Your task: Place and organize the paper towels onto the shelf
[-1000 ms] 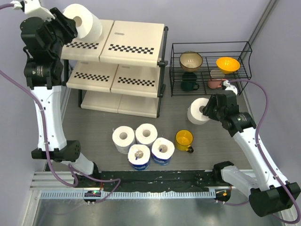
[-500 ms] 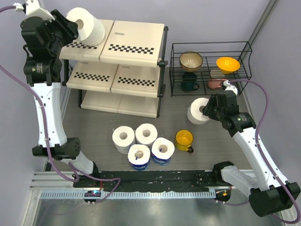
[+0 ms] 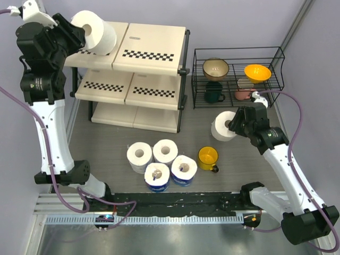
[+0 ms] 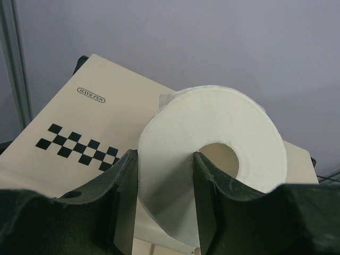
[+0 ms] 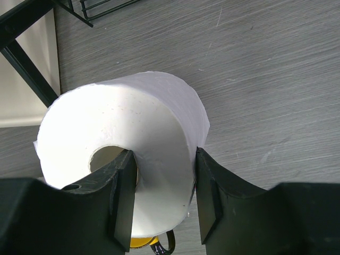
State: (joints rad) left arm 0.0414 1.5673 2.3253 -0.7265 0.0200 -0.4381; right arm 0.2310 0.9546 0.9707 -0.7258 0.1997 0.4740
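Note:
My left gripper (image 3: 79,33) (image 4: 164,159) is shut on a bare white paper towel roll (image 3: 95,31) (image 4: 175,127), one finger in the core and one on the outside. It holds the roll above the left end of the shelf's (image 3: 154,48) (image 4: 79,122) top board. My right gripper (image 3: 234,123) (image 5: 163,159) is shut the same way on a second bare roll (image 3: 221,127) (image 5: 122,117), held over the table right of the shelf. Two bare rolls (image 3: 139,155) (image 3: 165,150) and two blue-wrapped rolls (image 3: 157,176) (image 3: 184,169) stand clustered on the table in front.
A yellow mug (image 3: 207,157) stands right of the cluster, under the right-hand roll. A black wire rack (image 3: 237,74) with bowls and mugs sits at the back right. Walls close the left and back sides behind the shelf.
The left arm has shifted a little toward the front with its roll, still over the shelf's top left corner. The right arm and its roll have not moved.

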